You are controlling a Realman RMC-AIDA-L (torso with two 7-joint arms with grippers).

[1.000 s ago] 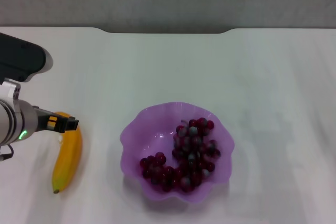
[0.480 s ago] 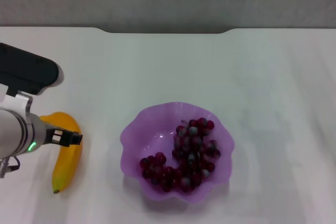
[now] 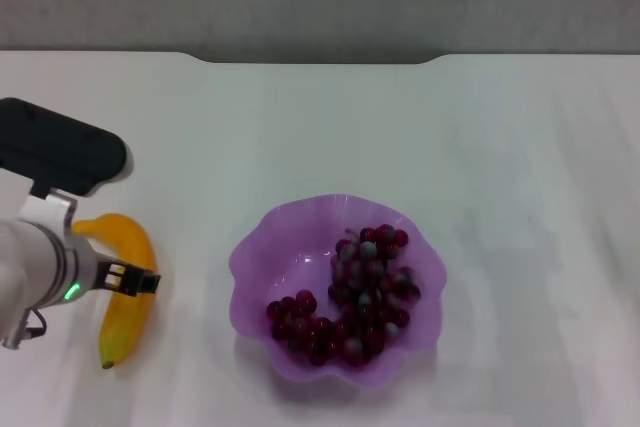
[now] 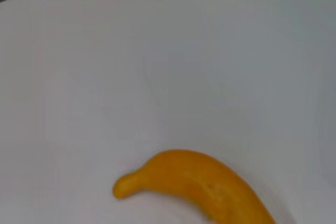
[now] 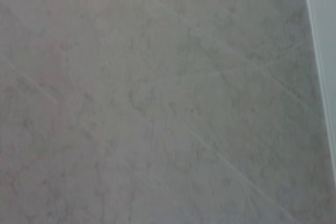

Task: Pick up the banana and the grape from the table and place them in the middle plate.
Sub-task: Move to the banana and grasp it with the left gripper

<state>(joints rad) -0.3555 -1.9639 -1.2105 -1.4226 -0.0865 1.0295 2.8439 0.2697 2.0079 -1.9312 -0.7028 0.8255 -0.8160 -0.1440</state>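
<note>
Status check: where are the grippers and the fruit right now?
Left gripper over the banana, which lies on the table. Right arm out of view. Grape in the middle plate. Nothing between banana and plate.

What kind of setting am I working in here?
Probably a lab or test bench, not a kitchen: a plain white table with a notched far edge, holding only a banana under the left gripper and grapes in a purple plate.

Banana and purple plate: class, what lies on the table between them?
Nothing: in the head view, only bare white table separates the banana from the middle plate. The left pincer hangs over the banana itself, not in that gap.
</note>
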